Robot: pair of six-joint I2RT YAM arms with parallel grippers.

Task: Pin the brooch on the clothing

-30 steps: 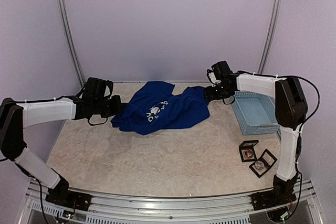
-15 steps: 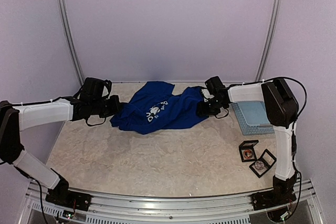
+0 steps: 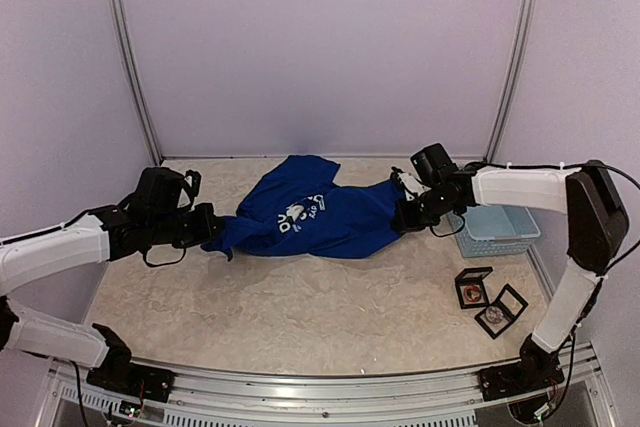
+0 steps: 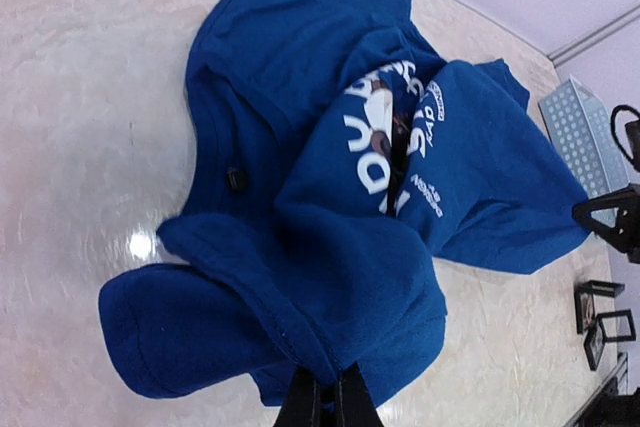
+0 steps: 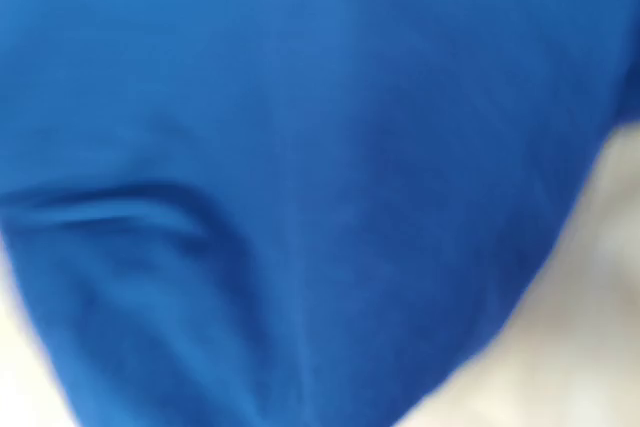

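The clothing (image 3: 320, 219), a royal-blue T-shirt with white lettering, lies crumpled and stretched sideways at the back of the table. My left gripper (image 3: 208, 237) is shut on its left edge; in the left wrist view the fingertips (image 4: 327, 387) pinch a hemmed fold of the clothing (image 4: 330, 237). My right gripper (image 3: 405, 215) is shut at the shirt's right edge, and blue fabric (image 5: 300, 197) fills the right wrist view and hides its fingers. Two small black cases (image 3: 487, 299) at the front right hold small round pieces; I cannot tell which is the brooch.
A light-blue plastic basket (image 3: 497, 229) stands at the right, just behind my right forearm. The black cases lie in front of it near the right arm's base. Walls close in the table at the back and both sides.
My right gripper has closed at the shirt's right edge and drawn it rightward. The left arm has pulled its edge left and toward the front, so the shirt lies wider.
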